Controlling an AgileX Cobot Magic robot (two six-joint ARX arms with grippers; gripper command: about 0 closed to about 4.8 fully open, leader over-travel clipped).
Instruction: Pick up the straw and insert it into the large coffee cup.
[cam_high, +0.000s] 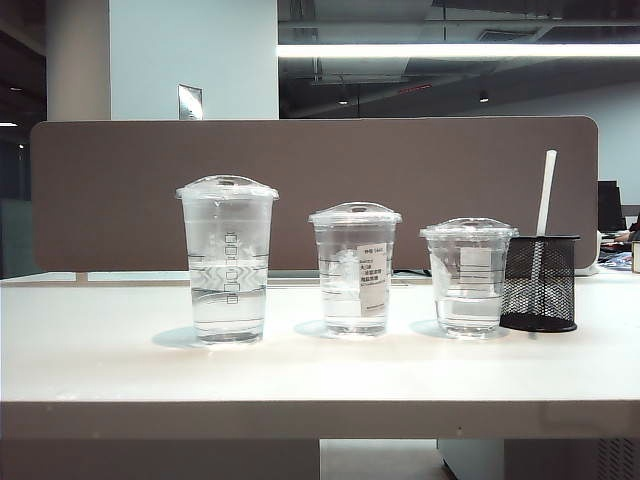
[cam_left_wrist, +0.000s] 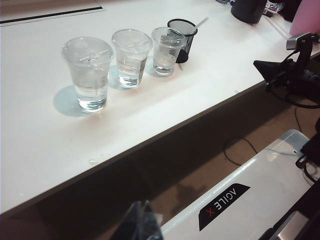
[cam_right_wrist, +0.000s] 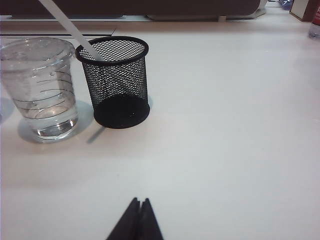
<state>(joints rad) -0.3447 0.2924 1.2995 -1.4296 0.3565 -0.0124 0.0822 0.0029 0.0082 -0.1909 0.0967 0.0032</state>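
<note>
A black wire-mesh holder (cam_right_wrist: 118, 82) is seen standing upright on the white table (cam_right_wrist: 230, 130), with the white straw (cam_right_wrist: 75, 32) leaned inside it, its upper end tilted toward the far edge and cut off by the frame. Just beside the holder, a clear plastic cup (cam_right_wrist: 40, 85) with a lid and ringed markings is set, a little water held in its bottom. The right pincer (cam_right_wrist: 136, 220) is shown near the camera, hung over bare table well apart from holder and cup, its dark tips pressed together.
</note>
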